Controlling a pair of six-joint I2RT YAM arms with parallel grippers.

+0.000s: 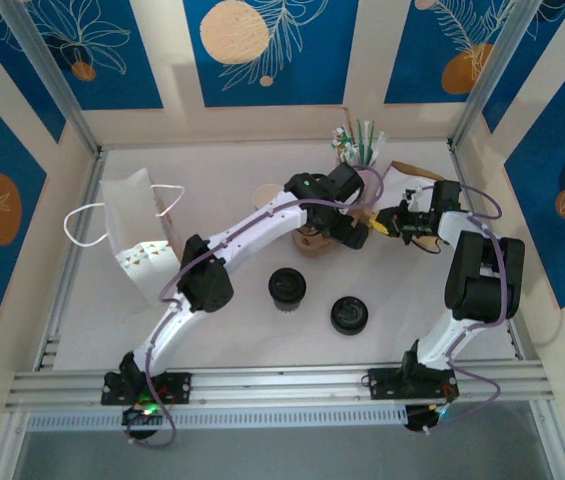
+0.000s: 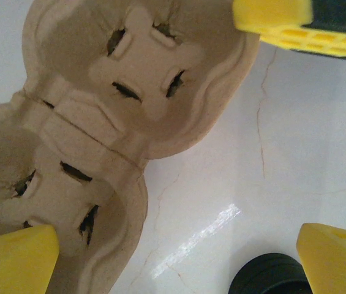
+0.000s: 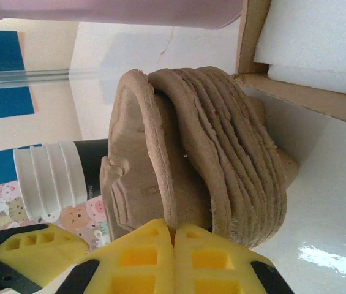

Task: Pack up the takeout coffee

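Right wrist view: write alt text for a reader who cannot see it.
The right gripper, yellow jaws shut, meets the near edge of a stack of brown pulp cup carriers. A white ribbed cup with a dark band shows at left.

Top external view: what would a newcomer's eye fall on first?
A stack of brown moulded-pulp cup carriers sits mid-table, the open left gripper above it, the shut right gripper at its edge. Nearer the arms are two round black plastic lids; a white paper bag stands left.
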